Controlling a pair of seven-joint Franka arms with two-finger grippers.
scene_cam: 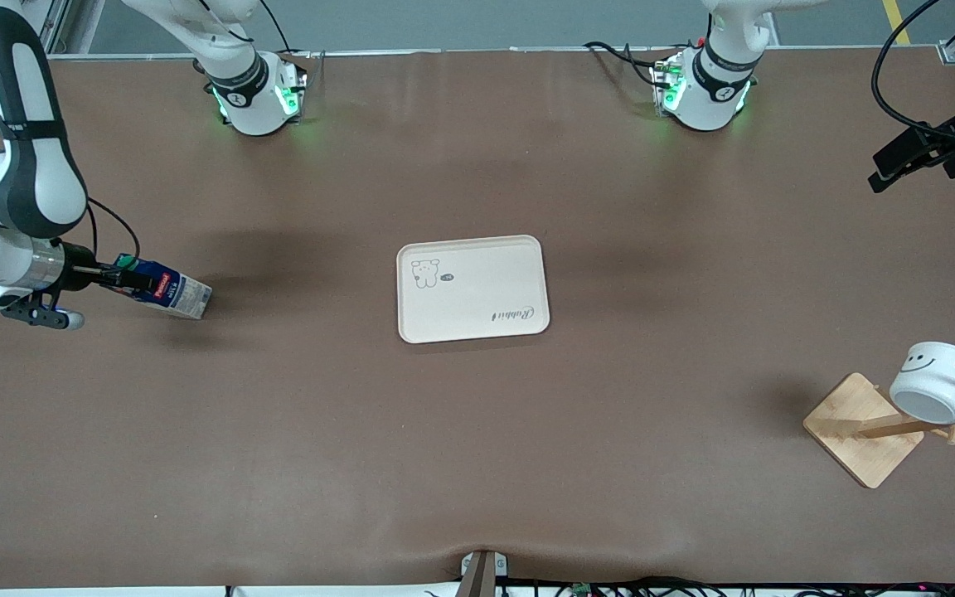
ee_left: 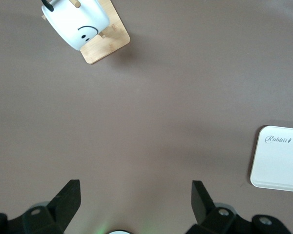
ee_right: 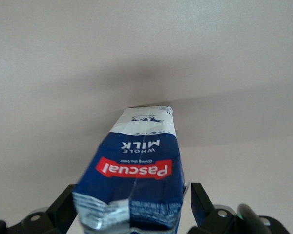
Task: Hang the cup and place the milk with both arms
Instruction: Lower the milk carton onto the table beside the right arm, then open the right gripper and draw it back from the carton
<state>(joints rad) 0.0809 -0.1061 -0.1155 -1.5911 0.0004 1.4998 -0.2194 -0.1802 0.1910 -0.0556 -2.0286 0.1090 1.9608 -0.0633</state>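
The milk (scene_cam: 169,289) is a dark blue carton with a red label. It stands upright on the table toward the right arm's end. My right gripper (scene_cam: 142,280) stands open around its top end (ee_right: 132,195), and a gap shows beside one finger (ee_right: 202,202). The cup (scene_cam: 936,381), white with a smiley face, hangs by its black handle on a peg of the wooden rack (scene_cam: 863,427), also seen in the left wrist view as the cup (ee_left: 75,22). My left gripper (scene_cam: 900,166) hangs open and holds nothing (ee_left: 136,195), high over the left arm's end of the table.
A cream tray (scene_cam: 472,288) with a small bear drawing lies in the middle of the table, and its corner (ee_left: 278,158) shows in the left wrist view. Both arm bases (scene_cam: 258,95) (scene_cam: 705,91) stand along the table's edge farthest from the front camera.
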